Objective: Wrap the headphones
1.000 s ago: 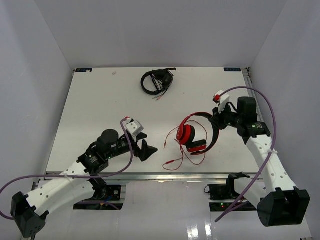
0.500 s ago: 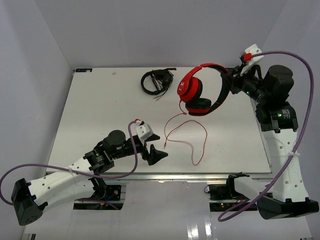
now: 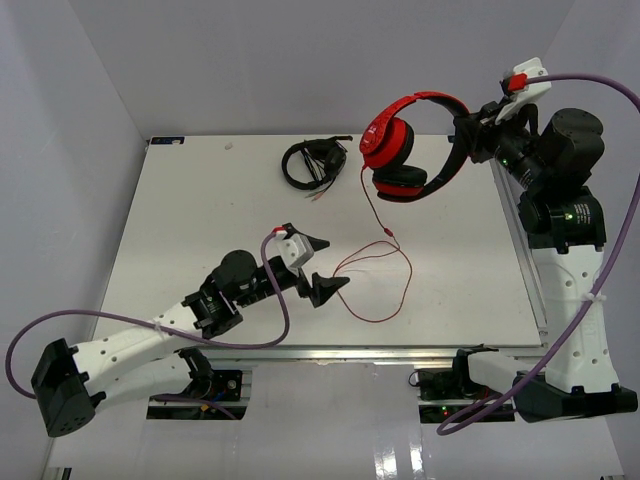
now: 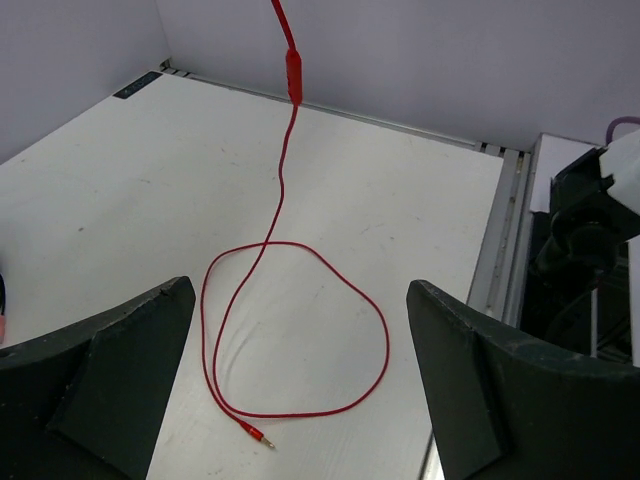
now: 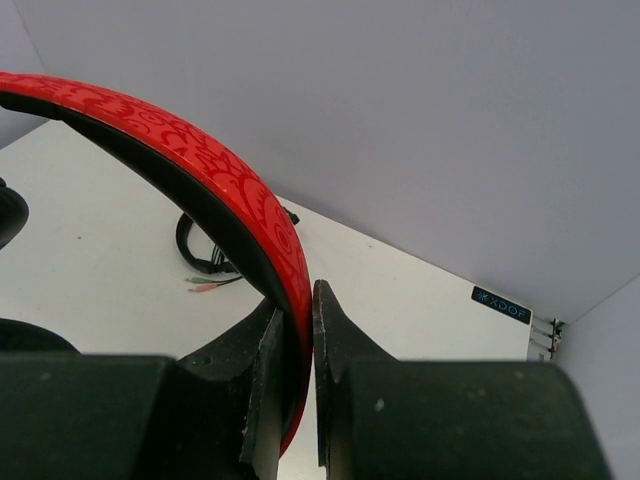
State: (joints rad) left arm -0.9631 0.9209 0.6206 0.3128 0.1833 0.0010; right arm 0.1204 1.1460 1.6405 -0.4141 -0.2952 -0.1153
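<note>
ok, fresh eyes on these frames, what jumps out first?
The red headphones hang in the air over the far right of the table, the right gripper shut on their band. Their red cable drops to a loop on the table, just ahead of the open left gripper.

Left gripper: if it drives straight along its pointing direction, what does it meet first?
The left gripper likely meets the red cable hanging from the headphones, centred ahead of its open jaws; depth is unclear, so it could touch the table first.
</note>
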